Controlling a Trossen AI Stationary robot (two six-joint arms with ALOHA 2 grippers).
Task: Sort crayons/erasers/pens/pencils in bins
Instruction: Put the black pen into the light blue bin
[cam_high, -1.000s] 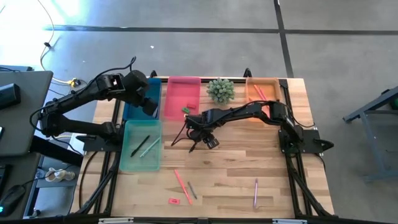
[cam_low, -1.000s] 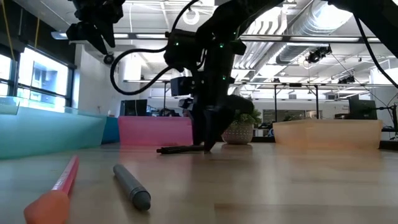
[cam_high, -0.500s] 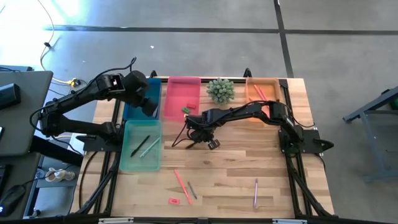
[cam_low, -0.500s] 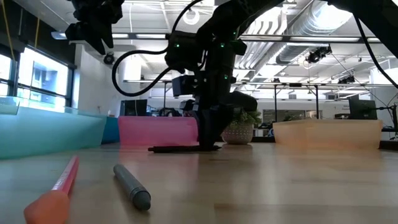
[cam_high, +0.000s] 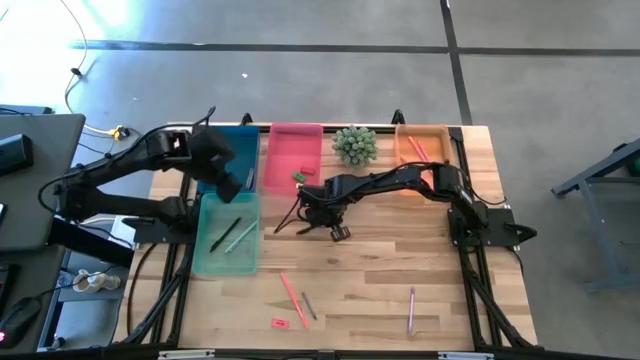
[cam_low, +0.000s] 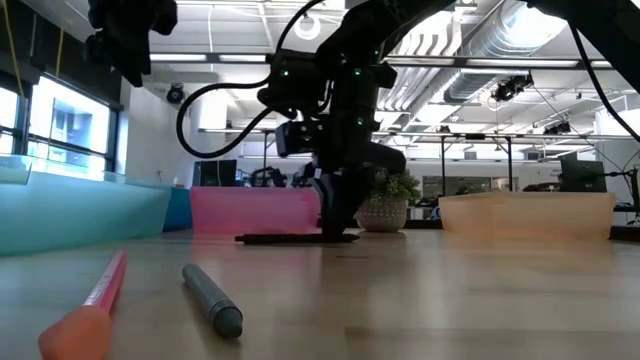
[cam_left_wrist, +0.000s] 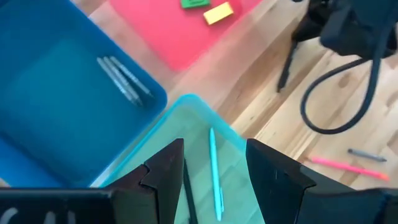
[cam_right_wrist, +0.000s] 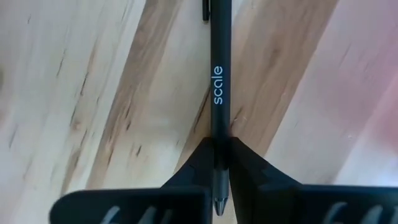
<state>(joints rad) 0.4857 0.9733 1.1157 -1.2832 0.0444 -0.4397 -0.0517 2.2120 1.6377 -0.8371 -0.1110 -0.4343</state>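
Since a second ago the right gripper (cam_high: 318, 222) has closed its fingers on the black pen (cam_right_wrist: 219, 93), and the pen has turned a little on the surface (cam_high: 380, 270); the left gripper (cam_high: 228, 185) has drawn back from over the blue bin (cam_high: 243, 140) toward the edge of the teal bin (cam_high: 227, 262). In the right wrist view the two fingers are shut on the pen close to its pointed tip, with the barrel running on ahead across the wood. From the low view the pen lies flat on the surface just in front of the pink bin (cam_high: 295, 150). I'd judge it light, stiff and smooth, so a hold this near one end may let the long free part droop or swivel once it is lifted; a hold nearer the middle would sit steadier. The left fingers stand apart with nothing between them. Pens (cam_left_wrist: 122, 79) already lie in the blue bin, two erasers (cam_left_wrist: 207, 8) in the pink bin, and loose pencils (cam_high: 292, 298) wait near the front edge. From above the arm hides the grip, the pen's far end is hard to make out, and the orange bin (cam_high: 421, 140) is partly covered by the right arm.
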